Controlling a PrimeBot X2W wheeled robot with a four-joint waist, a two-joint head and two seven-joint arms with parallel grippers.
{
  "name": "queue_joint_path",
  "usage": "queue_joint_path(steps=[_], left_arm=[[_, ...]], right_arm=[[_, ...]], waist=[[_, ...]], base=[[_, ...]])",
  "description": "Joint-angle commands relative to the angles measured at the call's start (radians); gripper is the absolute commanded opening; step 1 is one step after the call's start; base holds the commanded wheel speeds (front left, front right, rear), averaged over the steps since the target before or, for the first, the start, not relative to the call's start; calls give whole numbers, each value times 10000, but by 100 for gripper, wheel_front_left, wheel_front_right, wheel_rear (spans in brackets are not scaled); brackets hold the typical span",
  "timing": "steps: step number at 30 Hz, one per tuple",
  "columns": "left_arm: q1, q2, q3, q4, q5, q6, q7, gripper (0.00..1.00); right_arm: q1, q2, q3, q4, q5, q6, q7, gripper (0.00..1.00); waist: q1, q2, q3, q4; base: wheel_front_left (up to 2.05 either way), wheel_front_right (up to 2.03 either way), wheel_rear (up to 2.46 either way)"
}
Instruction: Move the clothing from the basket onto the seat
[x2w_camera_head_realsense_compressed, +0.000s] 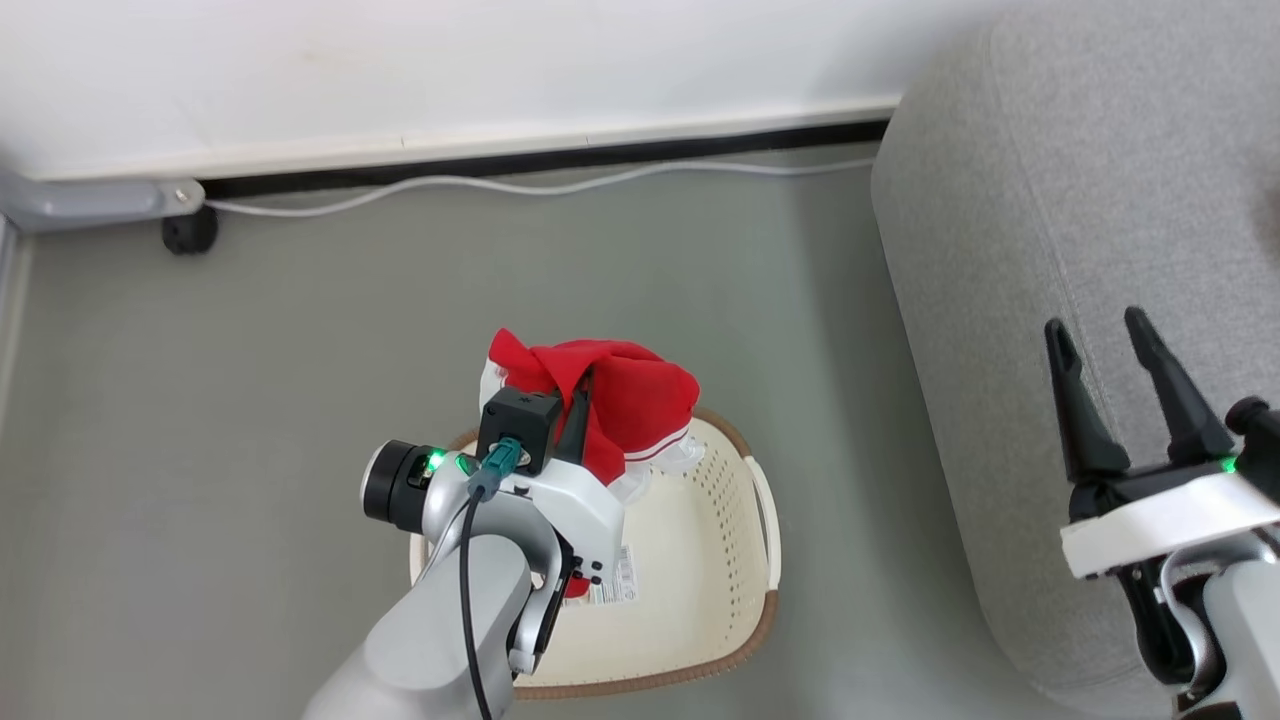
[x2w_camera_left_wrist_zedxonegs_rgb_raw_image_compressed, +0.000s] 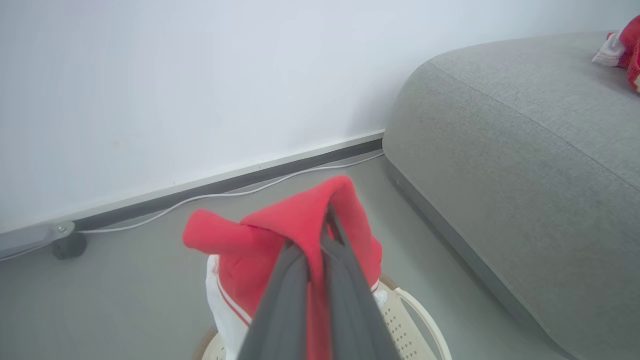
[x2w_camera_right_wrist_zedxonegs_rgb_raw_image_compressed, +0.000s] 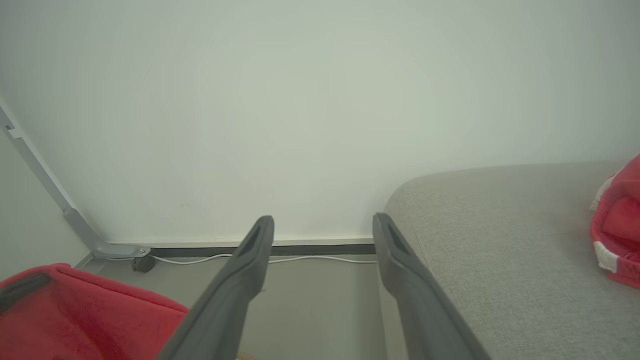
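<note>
My left gripper (x2w_camera_head_realsense_compressed: 583, 385) is shut on a red garment (x2w_camera_head_realsense_compressed: 625, 400) with white trim, held up above the far rim of the cream basket (x2w_camera_head_realsense_compressed: 700, 560). In the left wrist view the red garment (x2w_camera_left_wrist_zedxonegs_rgb_raw_image_compressed: 280, 245) drapes over my closed fingers (x2w_camera_left_wrist_zedxonegs_rgb_raw_image_compressed: 345, 280), with the basket (x2w_camera_left_wrist_zedxonegs_rgb_raw_image_compressed: 400, 320) just below. My right gripper (x2w_camera_head_realsense_compressed: 1100, 340) stands open and empty over the front edge of the grey seat (x2w_camera_head_realsense_compressed: 1080, 200). Another red garment (x2w_camera_right_wrist_zedxonegs_rgb_raw_image_compressed: 617, 225) lies on the seat (x2w_camera_right_wrist_zedxonegs_rgb_raw_image_compressed: 500, 250) at the right; it also appears as a red garment (x2w_camera_left_wrist_zedxonegs_rgb_raw_image_compressed: 625, 47) on the seat (x2w_camera_left_wrist_zedxonegs_rgb_raw_image_compressed: 525, 150).
A white wall with a dark skirting strip runs along the back, and a white cable (x2w_camera_head_realsense_compressed: 520, 187) lies on the grey floor beside it. A grey metal leg with a black caster (x2w_camera_head_realsense_compressed: 188, 232) stands at the far left. A white label (x2w_camera_head_realsense_compressed: 615, 578) lies inside the basket.
</note>
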Motion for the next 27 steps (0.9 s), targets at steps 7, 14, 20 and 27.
queue_joint_path(steps=[7,14,20,27], left_arm=[[435,108,1425,-1735,1433,-454,-135,0],[280,106,2018,-2915,2333,-817,-135,0],[-287,140,2122,-3752,2919,-1090,-135,0],[-845,139,2113,-4237,3174,-1249,-135,0]], right_arm=[[613,172,170,416,-376,27,-59,100],[882,417,89,617,-545,27,-59,100],[1054,549,120,723,-644,27,-59,100],[1105,615,163,786,-672,27,-59,100]], waist=[[0,0,-1203,355],[0,0,-1596,545],[0,0,-1777,671],[0,0,-1791,713]], base=[[0,0,0],[0,0,0],[0,0,0],[0,0,0]])
